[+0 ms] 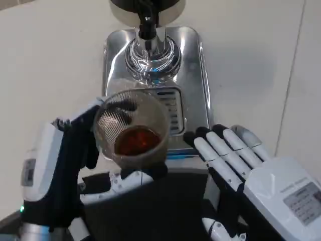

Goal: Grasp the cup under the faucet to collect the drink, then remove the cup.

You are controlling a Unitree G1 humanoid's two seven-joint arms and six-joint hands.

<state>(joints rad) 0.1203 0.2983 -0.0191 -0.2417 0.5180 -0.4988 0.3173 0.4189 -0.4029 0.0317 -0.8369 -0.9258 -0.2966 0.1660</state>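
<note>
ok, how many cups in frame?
1. A clear cup with reddish-brown drink at its bottom, gripped by the left hand in front of the chrome dispenser. The dispenser could hide others behind it.

- The left hand [60,165] wraps the cup [131,128] from its outer side; bare white table [45,65] lies open beyond that hand, away from the machine.
- Just past the cup, ahead of the left hand, the faucet [148,25] and its chrome collar [152,55] stand in the way.
- The right hand [251,170] lies flat, fingers [215,148] spread, just beside the cup, closing off that side.
- The drip tray [188,95] lies beneath and ahead of both hands.
- Outward of the right hand the table is bare.
</note>
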